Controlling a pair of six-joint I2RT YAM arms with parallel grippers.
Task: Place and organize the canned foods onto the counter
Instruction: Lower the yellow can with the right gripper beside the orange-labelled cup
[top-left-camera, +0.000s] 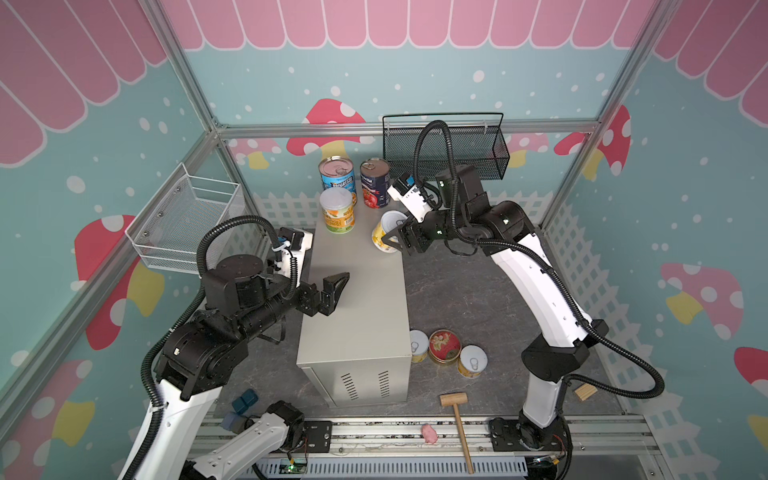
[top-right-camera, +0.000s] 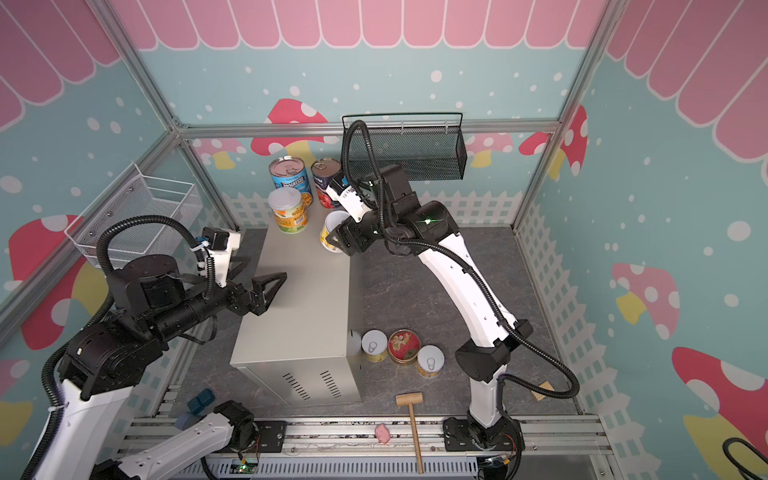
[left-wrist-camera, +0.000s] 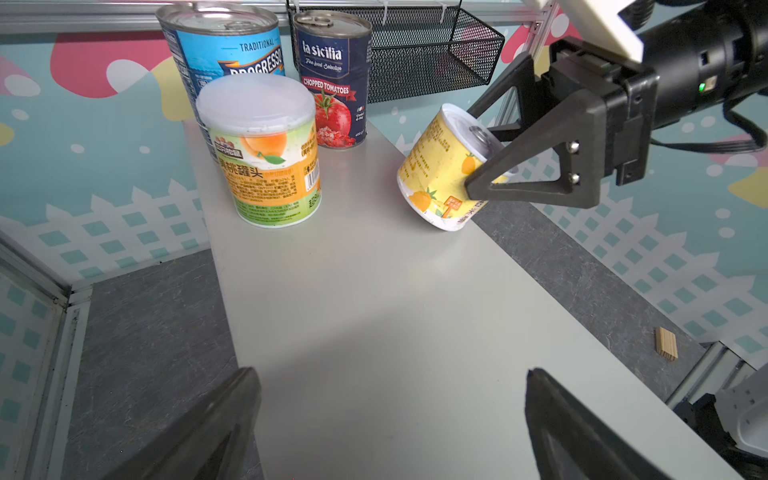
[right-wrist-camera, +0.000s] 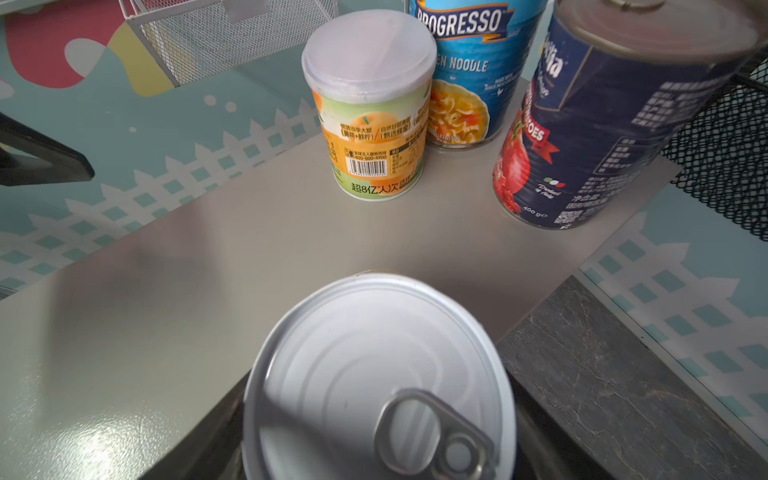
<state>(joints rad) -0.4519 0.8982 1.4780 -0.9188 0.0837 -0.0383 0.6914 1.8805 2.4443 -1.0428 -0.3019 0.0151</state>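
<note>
Four cans sit at the counter's (left-wrist-camera: 374, 311) far end: a blue can (left-wrist-camera: 232, 54) reading "TRADITIONAL PROGRESSO", partly hidden behind a pale-lidded peach can (left-wrist-camera: 266, 153) with Chinese print and a barcode. Beside them stand a navy can (left-wrist-camera: 334, 83) marked "la sicilia CHOPPED TOMATOES" and a tilted yellow can (left-wrist-camera: 436, 166), clamped by the right gripper (left-wrist-camera: 471, 151), its lower rim perhaps touching the counter. On the floor, a half-hidden yellow can (top-left-camera: 419, 345), a red-lidded tin (top-left-camera: 444, 346) with unreadable print and an outer yellow can (top-left-camera: 472, 360) stand close together, while the left gripper (left-wrist-camera: 390, 374) hovers over bare counter, fingers wide, empty, cut off by the frame.
</note>
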